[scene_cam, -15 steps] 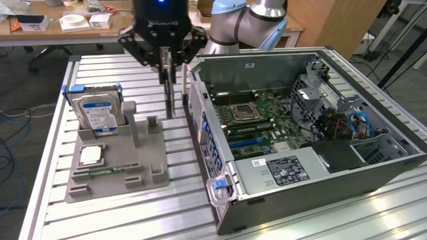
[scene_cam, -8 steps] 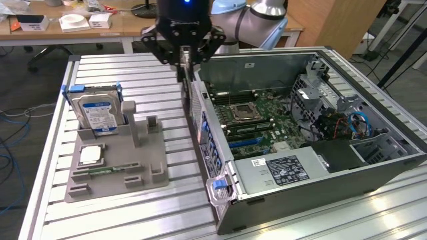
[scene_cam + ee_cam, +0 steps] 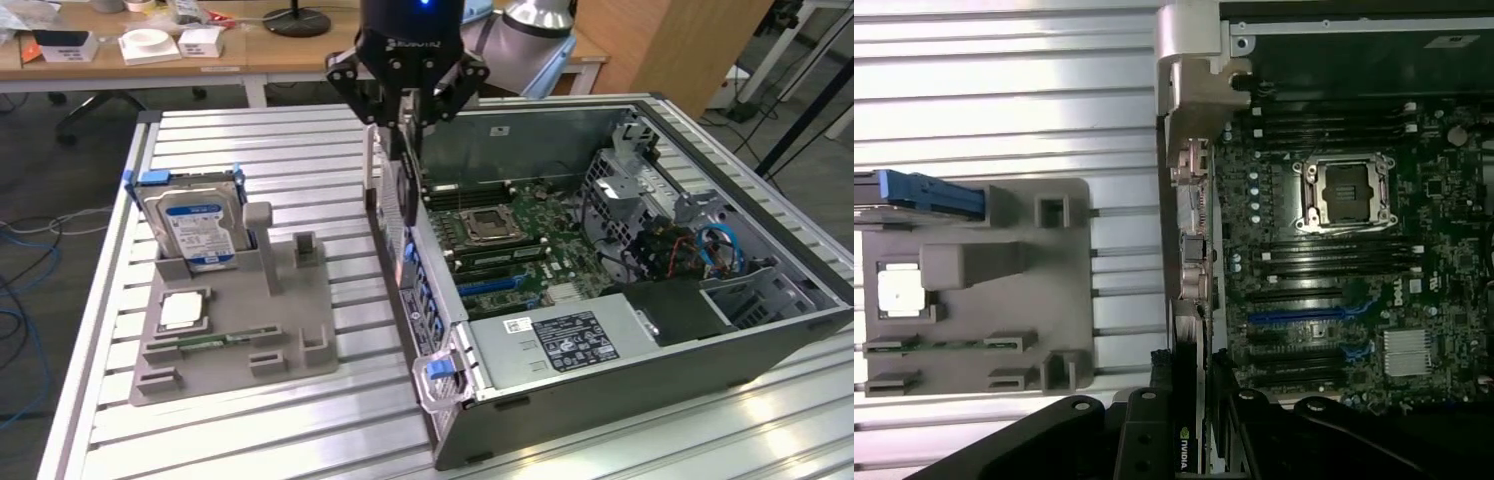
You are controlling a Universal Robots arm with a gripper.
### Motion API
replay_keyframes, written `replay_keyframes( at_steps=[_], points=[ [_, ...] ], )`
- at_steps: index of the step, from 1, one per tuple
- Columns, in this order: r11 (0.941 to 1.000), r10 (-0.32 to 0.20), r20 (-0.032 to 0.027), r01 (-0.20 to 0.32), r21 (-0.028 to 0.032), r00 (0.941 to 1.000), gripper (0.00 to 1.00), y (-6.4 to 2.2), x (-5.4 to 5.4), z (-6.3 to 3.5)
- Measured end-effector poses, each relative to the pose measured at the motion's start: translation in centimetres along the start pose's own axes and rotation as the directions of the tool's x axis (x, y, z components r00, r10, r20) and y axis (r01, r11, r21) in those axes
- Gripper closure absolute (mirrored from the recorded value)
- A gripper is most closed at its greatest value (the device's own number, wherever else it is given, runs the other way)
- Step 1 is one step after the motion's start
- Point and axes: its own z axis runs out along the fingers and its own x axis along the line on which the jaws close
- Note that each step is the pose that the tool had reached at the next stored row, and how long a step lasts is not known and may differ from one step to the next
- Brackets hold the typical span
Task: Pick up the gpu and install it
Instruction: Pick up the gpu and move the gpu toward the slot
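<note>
The black gripper point(image 3: 404, 112) has its fingers part-closed on the thin black gpu card with its metal bracket point(image 3: 391, 190), which hangs edge-on with its long axis vertical. It sits at the open grey computer case's point(image 3: 561, 140) side wall, with the green motherboard point(image 3: 534, 225) just beside it and the grey parts holder point(image 3: 287, 320) well apart across bare table slats

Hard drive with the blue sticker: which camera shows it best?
The exterior view. There the hard drive stands upright in the grey holder, with its blue-and-white label facing the camera. The wrist view looks down on it from above, so it catches the blue top edge and the label is hidden.
</note>
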Motion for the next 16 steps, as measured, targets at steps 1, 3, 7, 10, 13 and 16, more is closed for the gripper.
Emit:
replay_keyframes(
  at_steps=[1,3,7,10,13,16],
  points=[
    [1.0000,0.000,-0.0004,0.000,-0.0002,1.0000,0.74,0.03,0.0,-0.16],
    [1.0000,0.000,-0.0014,0.000,-0.0003,1.0000,0.74,0.12,-0.5,-0.17],
    [1.0000,0.000,-0.0015,0.000,-0.0013,1.0000,0.74,0.39,-2.3,-0.09],
    [1.0000,0.000,-0.0017,0.000,-0.0025,1.0000,0.74,0.58,-3.7,-0.02],
    [1.0000,0.000,-0.0018,0.000,-0.0040,1.0000,0.74,0.75,-5.0,0.05],
    [1.0000,0.000,-0.0019,0.000,-0.0057,1.0000,0.74,0.92,-6.4,0.13]
  ],
)
